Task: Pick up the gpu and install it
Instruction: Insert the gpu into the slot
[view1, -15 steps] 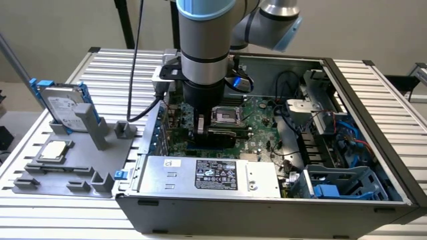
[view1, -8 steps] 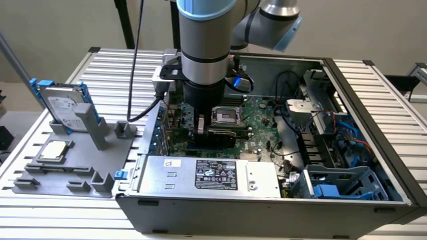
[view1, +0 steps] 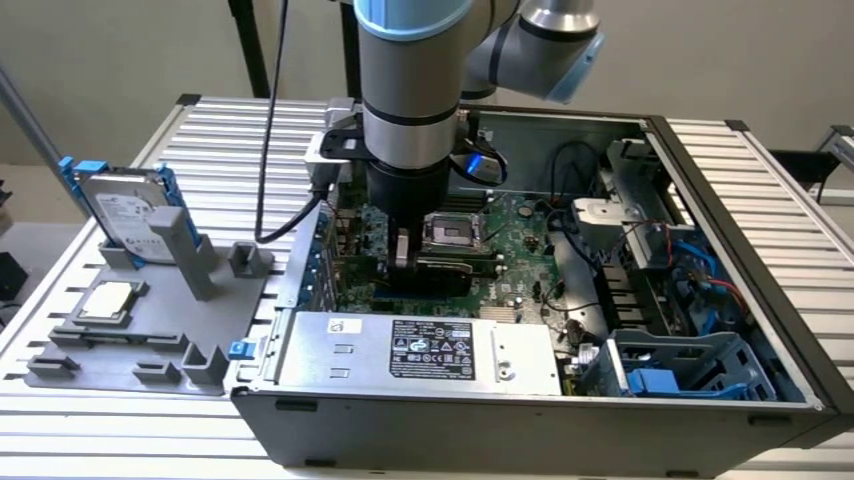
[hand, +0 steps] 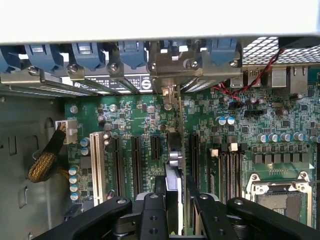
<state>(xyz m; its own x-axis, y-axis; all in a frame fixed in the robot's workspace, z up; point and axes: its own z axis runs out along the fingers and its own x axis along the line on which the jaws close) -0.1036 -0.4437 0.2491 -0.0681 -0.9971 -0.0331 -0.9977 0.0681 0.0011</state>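
The gpu shows edge-on in the wrist view, standing upright over the motherboard's black expansion slots. Its silver bracket sits against the case's rear wall, among the blue slot latches. My gripper is shut on the card's near end, with one black finger on each face. In the exterior view the gripper is low inside the open computer case, just beside the processor socket, and the dark card shows below it. I cannot tell whether the card's edge is down in a slot.
A grey fixture at the exterior view's left holds a silver hard drive with blue rails and a small square processor chip. The power supply lines the case's near side. A blue drive cage and cables fill its right.
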